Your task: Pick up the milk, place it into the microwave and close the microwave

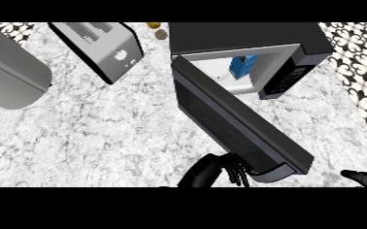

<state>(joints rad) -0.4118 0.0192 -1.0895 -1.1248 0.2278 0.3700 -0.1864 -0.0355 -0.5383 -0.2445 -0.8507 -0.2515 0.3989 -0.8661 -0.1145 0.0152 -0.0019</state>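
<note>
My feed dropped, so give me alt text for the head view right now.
The blue milk carton stands inside the open microwave, whose door swings out wide. The left robot hand is at the door's outer end. A toaster sits to the left.

Open microwave door (pixel 240 121) across counter (pixel 108 126)

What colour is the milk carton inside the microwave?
Blue, seen in the head view: the milk carton stands inside the microwave.

Blue milk (pixel 243 66) carton stands inside the open-doored microwave (pixel 247 39).
</note>
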